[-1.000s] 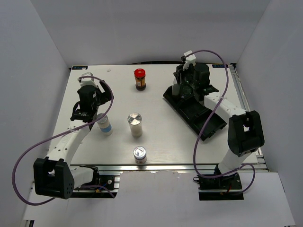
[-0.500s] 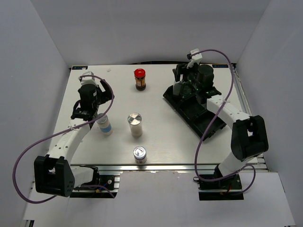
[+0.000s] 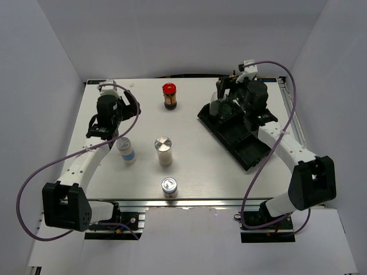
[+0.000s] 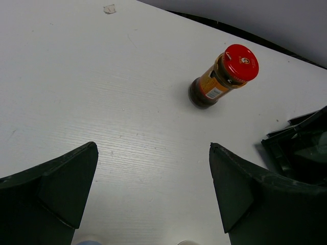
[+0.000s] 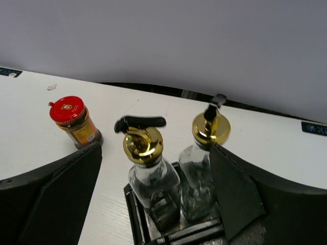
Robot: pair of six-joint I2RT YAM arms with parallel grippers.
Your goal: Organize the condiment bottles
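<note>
1. My right gripper (image 5: 155, 153) is spread wide and pinches nothing. The two glass bottles (image 5: 153, 181) stand upright between its fingers, side by side at the far end of the black tray (image 5: 134, 214).
2. My left gripper (image 4: 153, 148) is likewise spread and empty above the table (image 4: 76, 76), facing the red-lidded jar (image 4: 220, 76), which stands well apart from it.
3. I judge the glass bottles stiff, slick, breakable and top-heavy under their gold pourers (image 5: 143, 144). I would take them round the body, never by the spout.
4. The jar looks squat and steady, and its paper label offers grip below the lid.
5. The shakers should be light. I would hold them at mid-body, since the metal lids look slippery.
6. My right wrist view alone shows the pourers and how the bottles sit, because from above my arm hides most of them.
7. Only the top view shows the blue-labelled shaker (image 3: 127, 150) near my left arm, the tall shaker (image 3: 164, 151) at mid-table, the short shaker (image 3: 169, 185) near the front edge, and the whole length of the tray.
</note>
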